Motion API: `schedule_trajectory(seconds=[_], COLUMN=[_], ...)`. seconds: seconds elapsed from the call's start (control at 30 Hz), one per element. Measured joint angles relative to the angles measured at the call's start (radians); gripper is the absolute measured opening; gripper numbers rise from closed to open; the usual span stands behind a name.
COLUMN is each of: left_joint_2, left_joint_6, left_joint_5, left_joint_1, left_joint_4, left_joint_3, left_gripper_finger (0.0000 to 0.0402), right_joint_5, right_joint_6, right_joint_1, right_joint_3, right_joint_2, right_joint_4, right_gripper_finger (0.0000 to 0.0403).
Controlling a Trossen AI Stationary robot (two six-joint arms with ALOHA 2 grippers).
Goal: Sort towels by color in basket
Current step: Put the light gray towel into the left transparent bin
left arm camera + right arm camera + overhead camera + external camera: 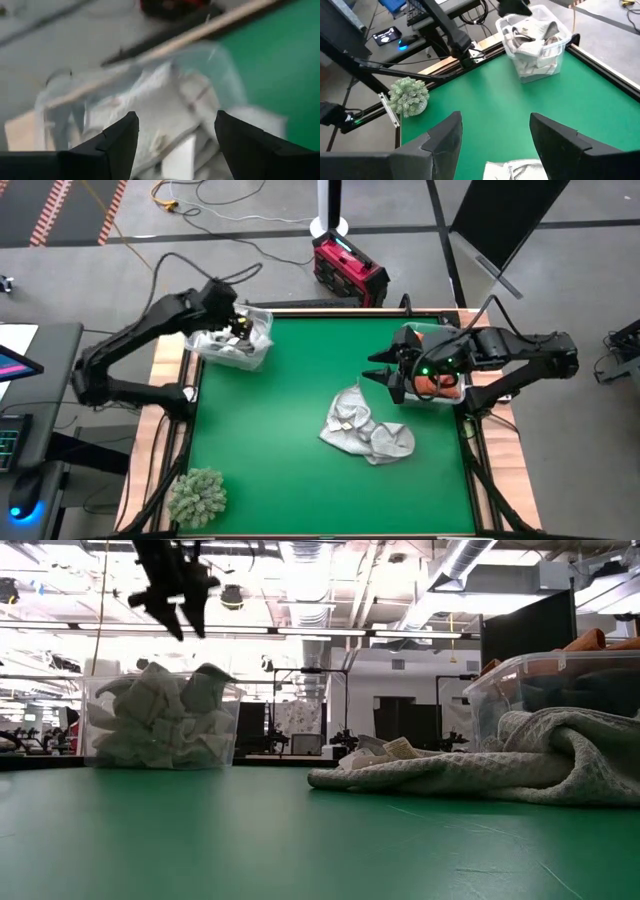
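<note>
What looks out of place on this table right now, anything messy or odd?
The fuzzy grey-green clump at the mat's near-left corner is no towel and sits apart from the bins. Light grey towels lie crumpled and unsorted mid-mat. Nothing looks spilled or damaged.

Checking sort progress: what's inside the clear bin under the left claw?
The clear bin holds a heap of white and pale grey towels, piled past the rim. The open left claw hovers above it, empty. Lower layers are covered.
</note>
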Motion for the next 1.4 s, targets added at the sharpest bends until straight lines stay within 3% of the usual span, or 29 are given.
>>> schedule_trajectory(seconds=[0.1, 0.3, 0.37, 0.53, 0.77, 0.93, 1.23, 1.4], left_joint_2=[-0.054, -0.061, -0.020, 0.142, 0.436, 0.610, 0.866, 0.982], left_joint_6=[-0.024, 0.011, 0.048, 0.140, 0.181, 0.201, 0.356, 0.406], left_joint_5=[0.006, 0.336, 0.393, 0.323, 0.257, 0.256, 0.257, 0.266], left_joint_1=[-0.052, -0.251, -0.352, -0.555, -0.704, -0.734, -0.761, -0.763], left_joint_4=[0.069, 0.416, 0.530, 0.665, 0.836, 0.897, 1.034, 1.088], left_joint_3=[0.000, -0.005, -0.008, -0.010, -0.005, 0.045, 0.153, 0.224], left_gripper_finger=[0.0251, 0.0251, 0.0251, 0.0251, 0.0251, 0.0251, 0.0251, 0.0251], right_joint_5=[0.000, 0.000, 0.000, 0.000, 0.038, 0.037, 0.044, 0.045], right_joint_6=[0.000, 0.000, -0.003, -0.046, -0.082, -0.110, -0.231, -0.226], right_joint_1=[-0.006, -0.006, -0.006, -0.002, -0.002, -0.001, 0.004, 0.015], right_joint_3=[0.000, 0.000, 0.000, 0.000, 0.000, 0.000, 0.000, 0.000], right_joint_2=[0.000, 0.000, 0.000, -0.004, -0.016, -0.016, -0.029, -0.028], right_joint_4=[0.000, 0.003, 0.012, 0.050, 0.061, 0.091, 0.336, 0.349], right_gripper_finger=[0.0260, 0.0260, 0.0260, 0.0260, 0.0260, 0.0260, 0.0260, 0.0260])
